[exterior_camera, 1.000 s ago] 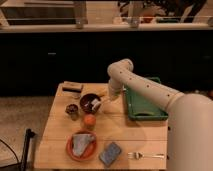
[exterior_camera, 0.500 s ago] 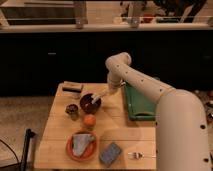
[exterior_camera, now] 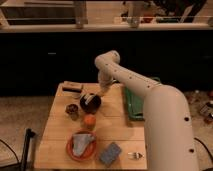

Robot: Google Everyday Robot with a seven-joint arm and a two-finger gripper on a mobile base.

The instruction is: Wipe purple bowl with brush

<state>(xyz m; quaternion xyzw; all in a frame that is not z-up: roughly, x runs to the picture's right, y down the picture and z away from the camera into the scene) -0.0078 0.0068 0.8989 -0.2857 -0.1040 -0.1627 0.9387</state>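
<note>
The purple bowl [exterior_camera: 90, 103] stands on the wooden table [exterior_camera: 57, 150], left of centre near the back. My gripper [exterior_camera: 103, 92] hangs from the white arm just above the bowl's right rim. It is shut on the pale brush [exterior_camera: 98, 97], which slants down-left into the bowl. The brush head is left of the bowl's centre and in plain view, away from the gripper.
A small dark cup [exterior_camera: 72, 109] and an orange fruit [exterior_camera: 89, 121] stand close in front of the bowl. An orange plate [exterior_camera: 71, 150] holds a crumpled cloth. A blue-grey sponge [exterior_camera: 110, 153], a fork [exterior_camera: 135, 155], a brown block [exterior_camera: 73, 86] and a green tray [exterior_camera: 133, 105] are around it.
The arm has folded more upright and its elbow has swung left. The gripper with the brush stays at the bowl's right rim, shifting slightly.
</note>
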